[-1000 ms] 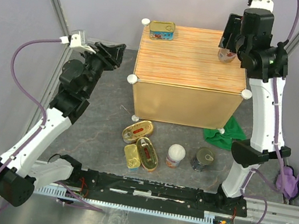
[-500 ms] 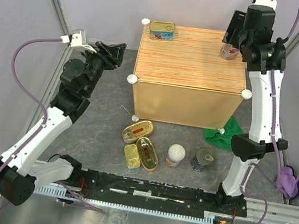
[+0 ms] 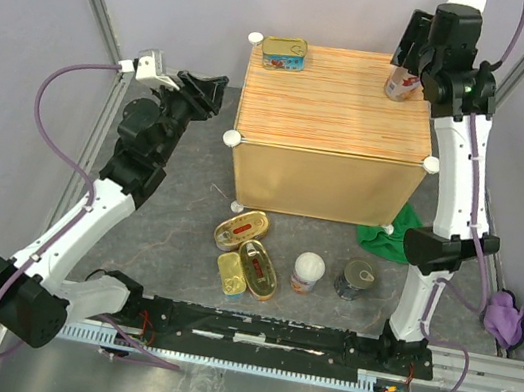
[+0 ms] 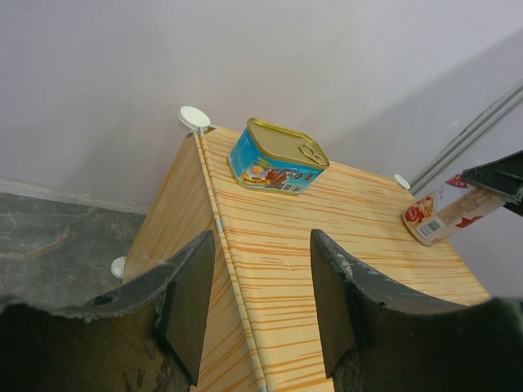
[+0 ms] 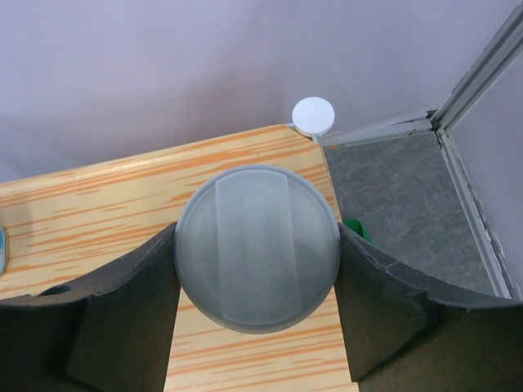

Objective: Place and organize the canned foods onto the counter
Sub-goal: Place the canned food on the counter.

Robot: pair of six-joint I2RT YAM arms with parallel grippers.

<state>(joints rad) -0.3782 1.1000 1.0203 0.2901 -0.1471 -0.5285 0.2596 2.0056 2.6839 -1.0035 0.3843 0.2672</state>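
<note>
The counter [image 3: 333, 107] is a light-wood cube with a striped top and white corner knobs. A rectangular gold-lidded tin [image 3: 284, 54] stands at its far left corner, also in the left wrist view [image 4: 276, 157]. My right gripper [image 3: 406, 76] is shut on a white-lidded cylinder can [image 5: 257, 247] over the counter's far right corner; the can also shows in the left wrist view [image 4: 448, 214]. My left gripper [image 3: 208, 85] is open and empty, left of the counter. On the floor lie two oval tins [image 3: 241, 228] [image 3: 257, 268], a rectangular tin [image 3: 230, 275], a white-lidded can [image 3: 307, 272] and a dark can [image 3: 356, 279].
A green cloth [image 3: 393, 231] lies on the floor by the counter's front right corner. Purple walls and a metal frame close in the cell. A purple object [image 3: 504, 318] sits outside the frame at right.
My right gripper has carried the white-lidded can farther back toward the counter's far right corner. My left gripper has shifted slightly right, toward the counter.
</note>
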